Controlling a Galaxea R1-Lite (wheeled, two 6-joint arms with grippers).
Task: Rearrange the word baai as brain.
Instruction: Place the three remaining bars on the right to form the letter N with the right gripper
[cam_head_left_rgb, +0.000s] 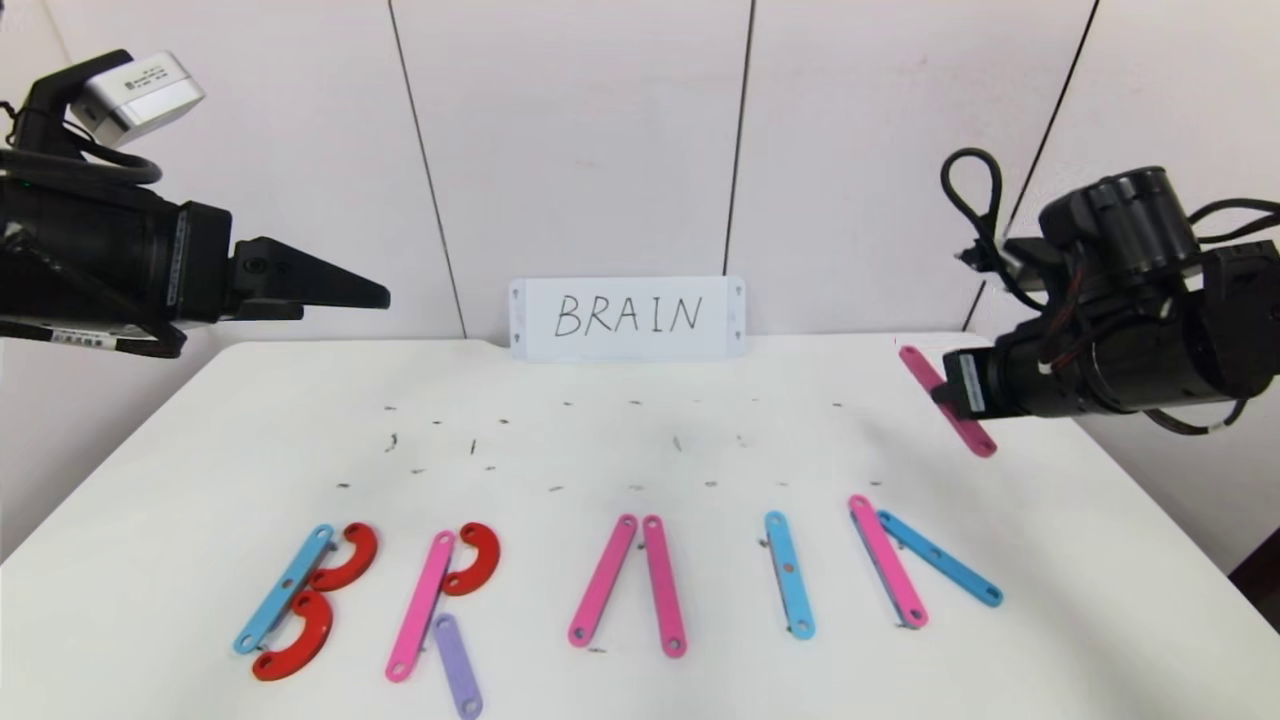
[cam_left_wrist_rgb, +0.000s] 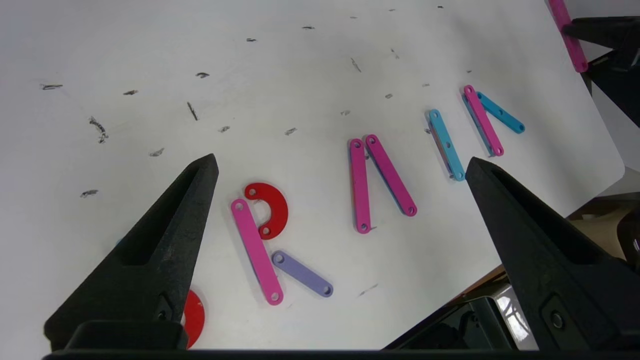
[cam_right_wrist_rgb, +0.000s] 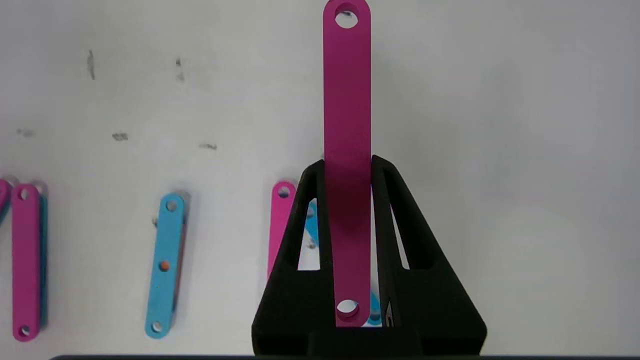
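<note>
The strip letters lie in a row near the table's front. A light-blue bar (cam_head_left_rgb: 285, 588) with two red curves (cam_head_left_rgb: 350, 560) forms a B. A pink bar (cam_head_left_rgb: 420, 607), a red curve (cam_head_left_rgb: 478, 560) and a purple bar (cam_head_left_rgb: 457, 665) form an R. Two pink bars (cam_head_left_rgb: 603, 580) lean together, then a lone light-blue bar (cam_head_left_rgb: 789, 575), then a pink bar (cam_head_left_rgb: 888, 562) joined with a blue bar (cam_head_left_rgb: 940, 558). My right gripper (cam_head_left_rgb: 945, 392) is shut on another pink bar (cam_right_wrist_rgb: 347, 100), held in the air above the table's right side. My left gripper (cam_left_wrist_rgb: 341, 161) is open and empty, raised at the far left.
A white card (cam_head_left_rgb: 627, 318) with handwritten BRAIN stands against the wall at the back. The white table (cam_head_left_rgb: 640, 440) has small dark marks across its middle. Its front right corner (cam_left_wrist_rgb: 612, 170) shows in the left wrist view.
</note>
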